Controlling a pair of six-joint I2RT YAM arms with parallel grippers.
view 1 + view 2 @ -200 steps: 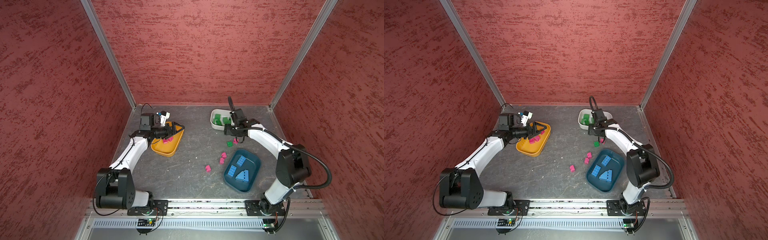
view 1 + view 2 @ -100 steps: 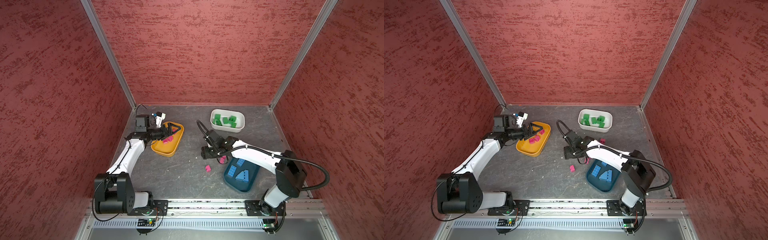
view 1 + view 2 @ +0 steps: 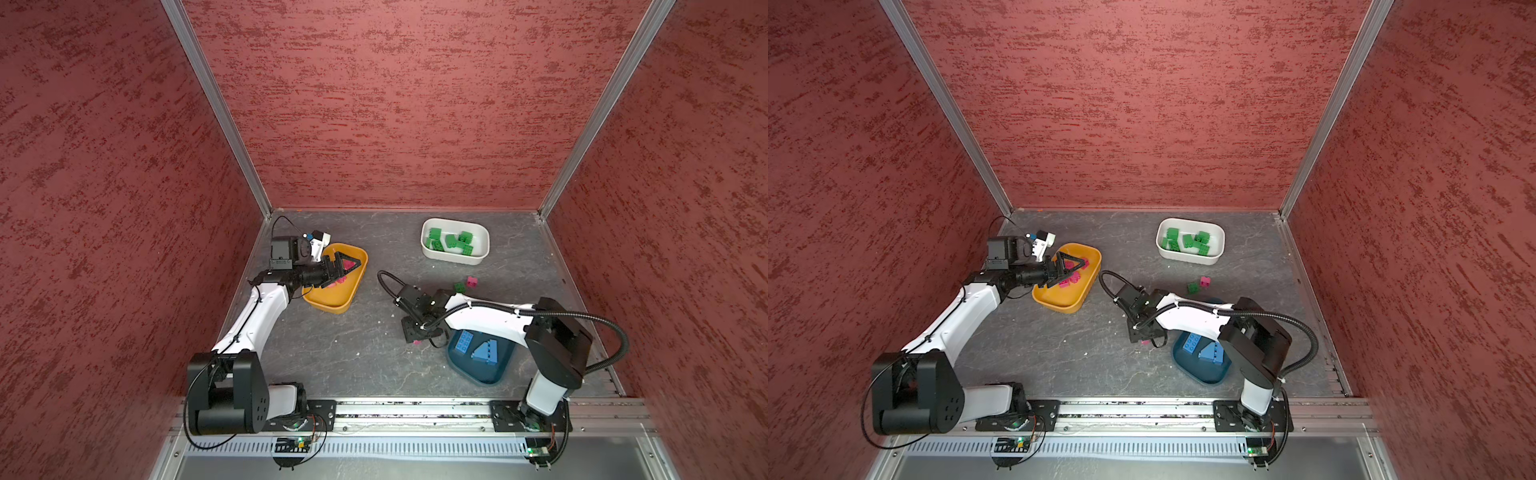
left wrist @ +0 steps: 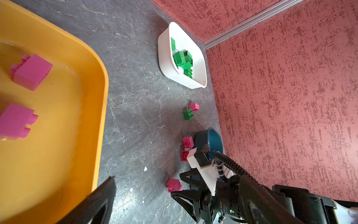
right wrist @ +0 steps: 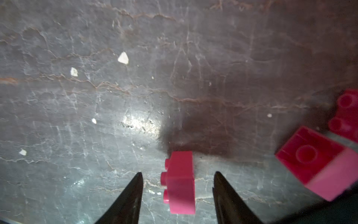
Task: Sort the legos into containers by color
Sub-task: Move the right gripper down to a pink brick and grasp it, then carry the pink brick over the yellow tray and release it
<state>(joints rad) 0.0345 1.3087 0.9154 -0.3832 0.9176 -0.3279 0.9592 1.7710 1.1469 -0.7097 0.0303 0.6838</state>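
Right hand (image 5: 178, 173) has swung down, jaws apart astride a pink brick (image 5: 181, 186).

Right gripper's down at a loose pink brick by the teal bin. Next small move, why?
Probably close the right gripper on the pink brick: it lies on its side between the open jaws, gaps on both sides. Then it can go to the yellow bin.

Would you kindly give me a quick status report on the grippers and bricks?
Left gripper open over yellow bin. Right gripper open, straddling pink brick on table, not touching. Neighbouring pink bricks close beside, not blocking.
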